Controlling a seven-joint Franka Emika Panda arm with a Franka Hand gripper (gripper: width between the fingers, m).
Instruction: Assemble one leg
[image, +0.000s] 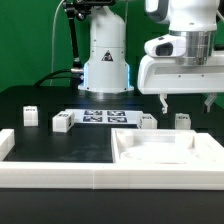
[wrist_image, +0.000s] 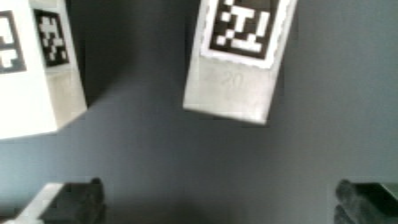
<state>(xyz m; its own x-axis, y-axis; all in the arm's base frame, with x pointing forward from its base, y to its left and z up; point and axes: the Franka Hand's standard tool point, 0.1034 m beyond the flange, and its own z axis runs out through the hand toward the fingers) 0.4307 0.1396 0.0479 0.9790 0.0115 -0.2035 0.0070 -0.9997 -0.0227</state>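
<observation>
Several small white legs with black-and-white tags stand on the black table. Two are towards the exterior view's right (image: 148, 120) (image: 182, 121), and two towards its left (image: 30, 115) (image: 62, 123). My gripper (image: 187, 102) hangs open and empty behind the two right legs, without touching them. In the wrist view one leg (wrist_image: 237, 62) lies ahead of the open gripper (wrist_image: 217, 205), and a second leg (wrist_image: 36, 72) is partly cut off at the picture's edge. Both dark fingertips (wrist_image: 71, 205) show wide apart with only bare table between them.
A large flat white rimmed panel (image: 165, 150) lies in front of the right legs. A white U-shaped barrier (image: 60, 170) runs along the front. The marker board (image: 103, 116) lies before the robot base (image: 105, 60).
</observation>
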